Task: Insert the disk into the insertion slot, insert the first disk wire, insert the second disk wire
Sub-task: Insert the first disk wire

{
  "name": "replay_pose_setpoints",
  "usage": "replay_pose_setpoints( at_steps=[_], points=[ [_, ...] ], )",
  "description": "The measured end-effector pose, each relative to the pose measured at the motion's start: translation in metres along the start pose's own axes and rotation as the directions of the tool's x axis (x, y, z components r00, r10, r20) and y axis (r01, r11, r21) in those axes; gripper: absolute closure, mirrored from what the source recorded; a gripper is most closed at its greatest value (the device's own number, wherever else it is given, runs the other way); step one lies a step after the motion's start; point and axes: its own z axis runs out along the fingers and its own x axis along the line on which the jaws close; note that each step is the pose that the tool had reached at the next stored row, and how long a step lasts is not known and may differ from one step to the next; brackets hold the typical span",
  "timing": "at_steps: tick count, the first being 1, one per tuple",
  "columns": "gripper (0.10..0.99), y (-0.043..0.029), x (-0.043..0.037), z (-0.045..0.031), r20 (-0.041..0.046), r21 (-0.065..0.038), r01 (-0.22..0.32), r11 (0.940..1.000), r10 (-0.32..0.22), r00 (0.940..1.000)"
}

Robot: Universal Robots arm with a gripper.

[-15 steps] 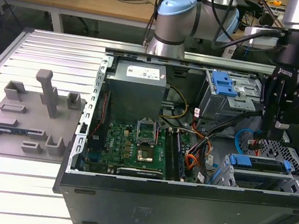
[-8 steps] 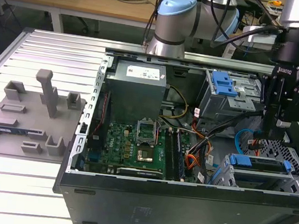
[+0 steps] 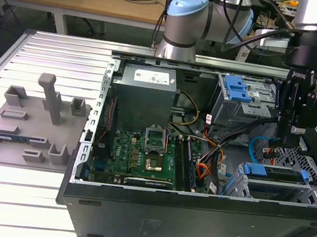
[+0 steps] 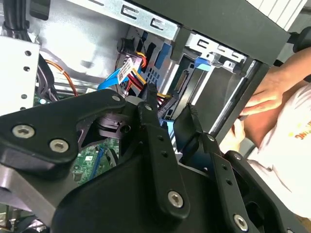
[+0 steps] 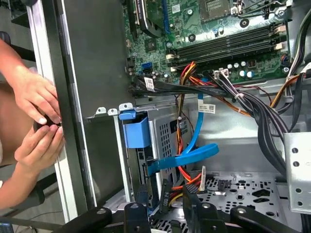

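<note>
Hanging over the insertion slot [image 3: 314, 172] at the exterior view's right end of the open computer case [image 3: 193, 215], jaws spread apart, black fingers [image 5: 190, 201] reaching down beside the cage's perforated wall. Straddling, in the first wrist view, the small dark plug [image 5: 164, 196] of the first disk wire [image 5: 183, 172], with a gap on either side of it; cannot tell whether either finger touches it. Clamping nothing discernible.

Finds the disk [image 3: 273, 172] lying flat inside the slot, with its blue carrier bracket along the upper edge in the exterior view and its blue tab [image 5: 136, 132] standing at the cage's corner in the first wrist view. Sees the second disk wire [image 5: 194, 153] curving down from the cable bundle and bending across toward the back of the disk; cannot tell whether its end is plugged in. Shows the same light-blue cable next to red and yellow wires near one fingertip in the second wrist view.

Places the taller cage with a blue latch [image 3: 237, 89] just behind the slot in the exterior view. Puts the power supply [image 3: 145, 88] and the green motherboard [image 3: 142, 154] further toward the exterior view's left, and a grey fixture tray [image 3: 31, 120] on the tabletop [image 3: 33, 195] outside the case. Catches a person's hands [image 5: 36, 104] [image 4: 265, 99] at the case's outer rim in both wrist views.
</note>
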Motion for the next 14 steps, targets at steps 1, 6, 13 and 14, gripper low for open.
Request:
replay_pose_setpoints(
  at_steps=[1, 6, 13, 14],
  points=[
    [0.675, 0.0003, -0.0006, 0.0008, -0.0020, 0.000, -0.005, 1.0000, 0.005, 1.0000],
    [0.675, 0.0013, -0.0062, -0.0002, -0.0210, 0.001, -0.008, 1.0000, 0.008, 0.9997],
    [0.922, 0.0016, -0.0086, 0.0002, -0.0474, 0.005, -0.006, 1.0000, 0.007, 0.9989],
    [0.922, 0.0016, -0.0086, 0.0002, -0.0475, 0.005, -0.006, 1.0000, 0.007, 0.9988]
  ],
)
